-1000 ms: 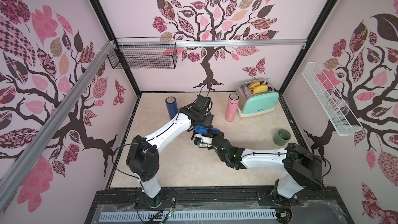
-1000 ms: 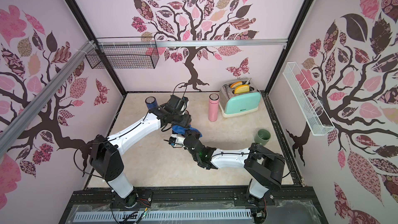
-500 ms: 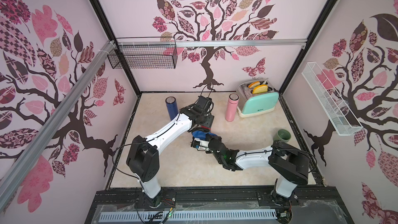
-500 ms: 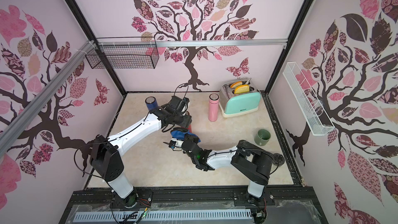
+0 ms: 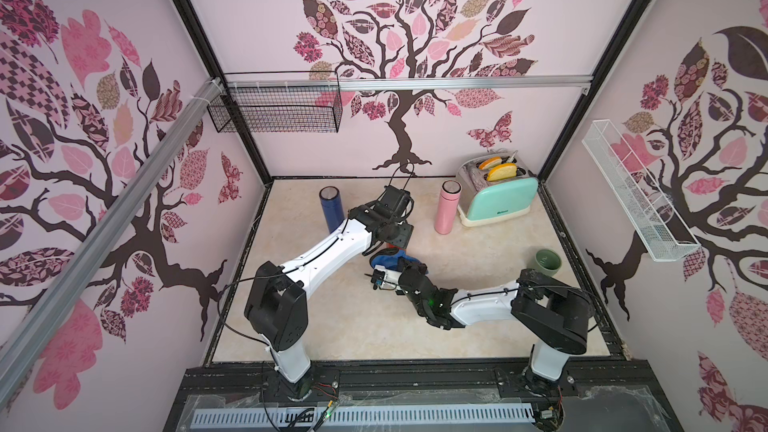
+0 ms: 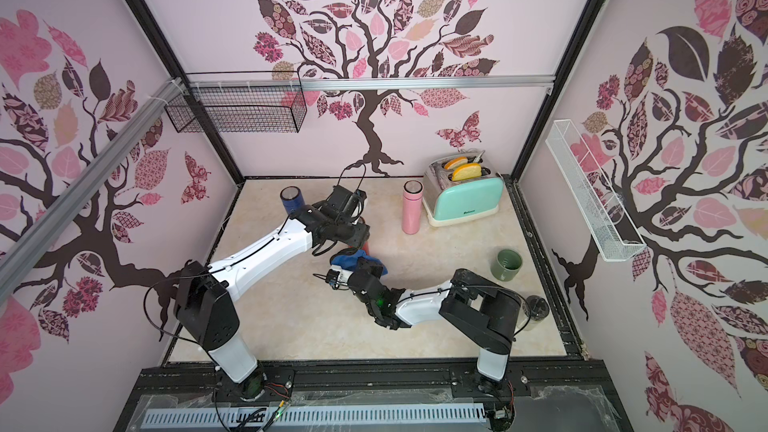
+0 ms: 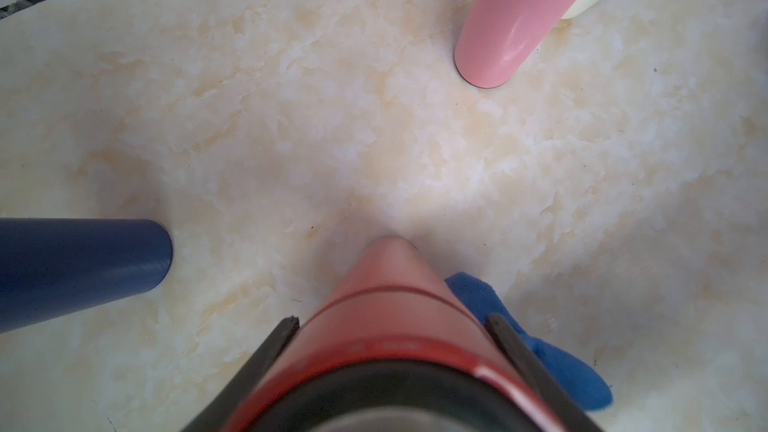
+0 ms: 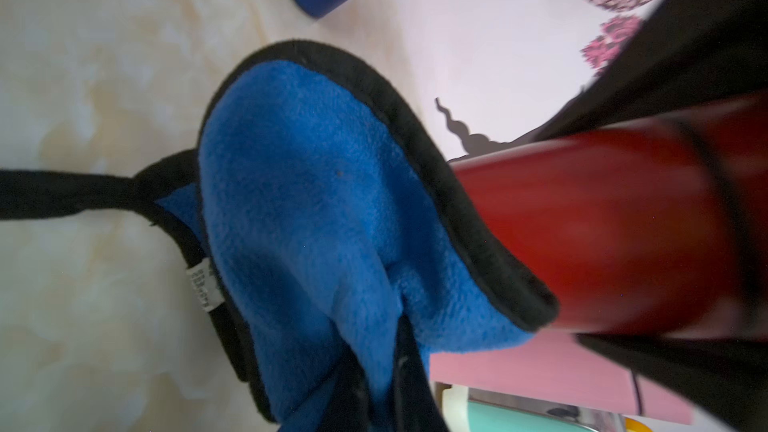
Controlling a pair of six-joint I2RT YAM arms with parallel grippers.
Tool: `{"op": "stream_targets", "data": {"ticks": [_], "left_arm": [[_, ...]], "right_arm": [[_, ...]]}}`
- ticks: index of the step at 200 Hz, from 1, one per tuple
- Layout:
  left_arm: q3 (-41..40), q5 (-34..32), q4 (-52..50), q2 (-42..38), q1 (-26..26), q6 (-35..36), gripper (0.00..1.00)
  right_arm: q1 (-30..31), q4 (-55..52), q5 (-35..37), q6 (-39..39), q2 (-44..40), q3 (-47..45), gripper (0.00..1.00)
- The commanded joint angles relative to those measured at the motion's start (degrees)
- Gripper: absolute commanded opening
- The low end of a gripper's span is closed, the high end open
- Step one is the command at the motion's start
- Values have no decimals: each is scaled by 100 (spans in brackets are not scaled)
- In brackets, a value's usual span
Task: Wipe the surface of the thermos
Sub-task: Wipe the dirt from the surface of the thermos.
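Red thermos [image 8: 582, 222] stands upright near the middle of the worktop [image 5: 478, 284]. Left tool [image 7: 392, 318] clamps it near the top. Right tool [image 5: 401, 266] is pinched shut on the blue cloth [image 8: 311, 201], which is pressed against the thermos's 6 o'clock side.

To do this well, I'd say: keep the left grip firm, keep the cloth flat on the wall, run long strokes top to base, then work round. Watch the cloth's loose black strap.

Versus a second ago: right elbow has swung toward 9 o'clock, cloth has slid slightly toward 6. Left arm unchanged.
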Motion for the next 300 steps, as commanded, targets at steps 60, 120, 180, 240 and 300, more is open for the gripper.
{"op": "stream_targets", "data": {"ticks": [60, 120, 180, 240, 300], "left_arm": [[101, 54, -447, 150, -69, 53, 0], [109, 25, -499, 154, -69, 57, 0], [21, -28, -406, 62, -44, 37, 0], [-485, 163, -12, -341, 320, 43, 0], [-1530, 662, 1024, -1214, 459, 1025, 0]], "right_arm": [[-30, 418, 323, -106, -271, 210, 0], [-30, 515, 69, 581, 785, 101, 0], [-47, 211, 22, 891, 319, -253, 0], [-150, -1264, -114, 2286, -1421, -909, 0], [-1053, -2583, -1913, 3783, -3358, -886, 0]]}}
